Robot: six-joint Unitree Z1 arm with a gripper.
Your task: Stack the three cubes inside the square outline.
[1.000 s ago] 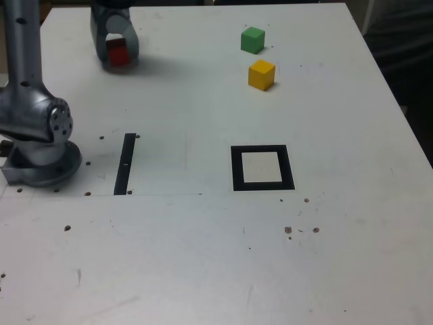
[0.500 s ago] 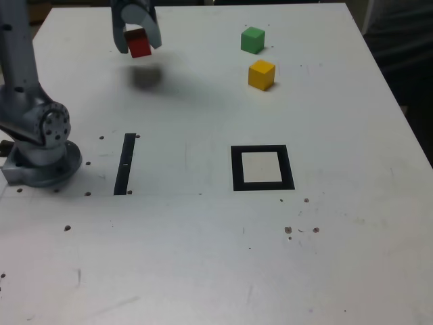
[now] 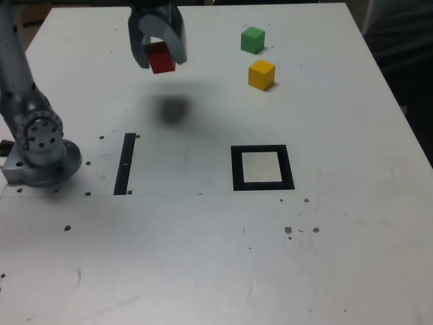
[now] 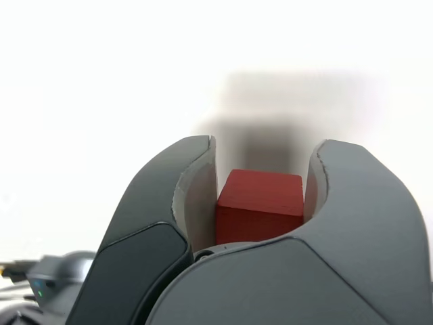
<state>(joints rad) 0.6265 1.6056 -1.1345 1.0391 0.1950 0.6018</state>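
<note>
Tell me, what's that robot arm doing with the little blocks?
The gripper is shut on the red cube, holding it up in the air above the white table. The green cube and the yellow cube sit apart on the table. The square outline has nothing in it yet.

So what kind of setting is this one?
Most likely a lab test bench: a bare white table with a taped square outline, coloured cubes, and a bolted-down arm whose pincer holds the red cube.
</note>
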